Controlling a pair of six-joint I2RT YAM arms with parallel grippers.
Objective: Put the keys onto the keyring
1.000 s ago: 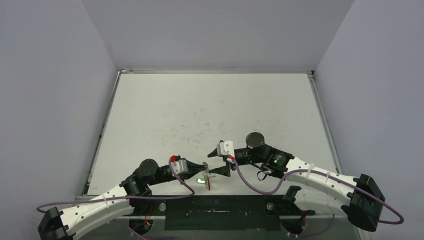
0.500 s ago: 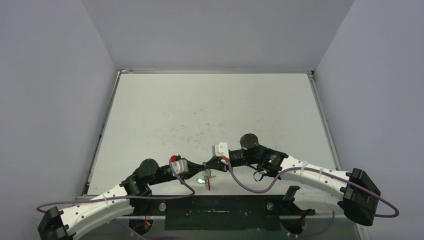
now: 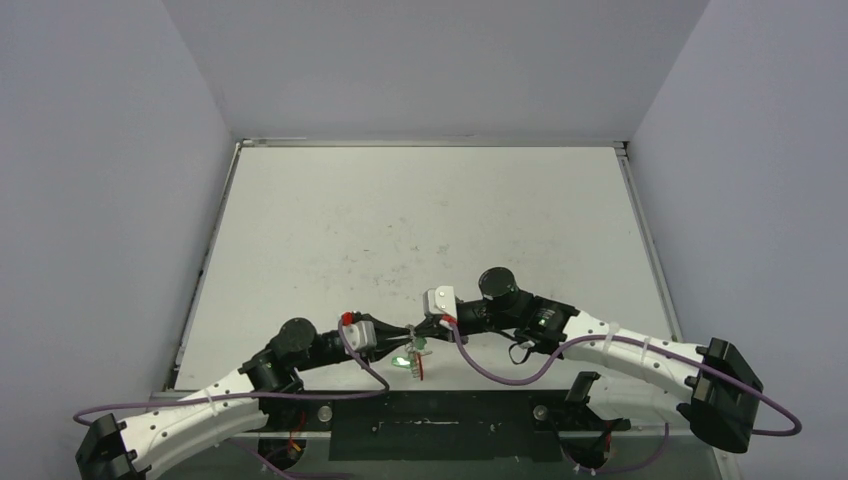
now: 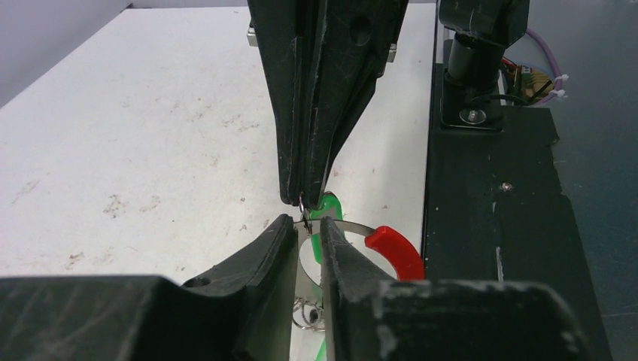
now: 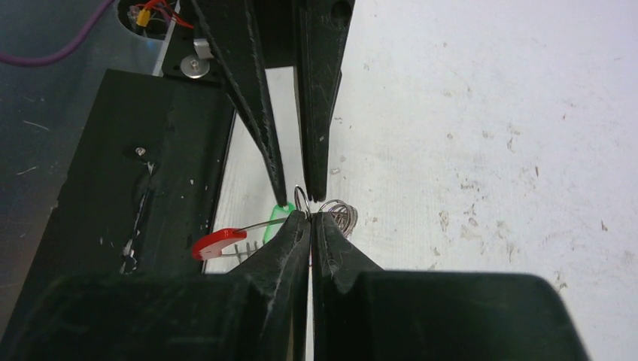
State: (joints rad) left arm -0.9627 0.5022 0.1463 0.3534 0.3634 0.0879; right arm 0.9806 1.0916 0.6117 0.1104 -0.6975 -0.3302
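Right gripper (image 5: 308,216) pinched shut on small wire loop (image 5: 301,194) beside keys (image 5: 282,213); left gripper (image 4: 306,223) narrow around keyring (image 4: 391,252), grip unclear.

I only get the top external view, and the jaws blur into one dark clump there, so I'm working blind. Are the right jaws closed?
Observer: Yes; the right wrist view shows the right gripper with jaws flush together, tips at a small wire loop.
Operator: And the left?
Observer: The left gripper has jaws a slit apart, the green tag showing between them.
Operator: What else is hidden from me?
Observer: A thin silver wire runs from the red segment to the jaw tips.
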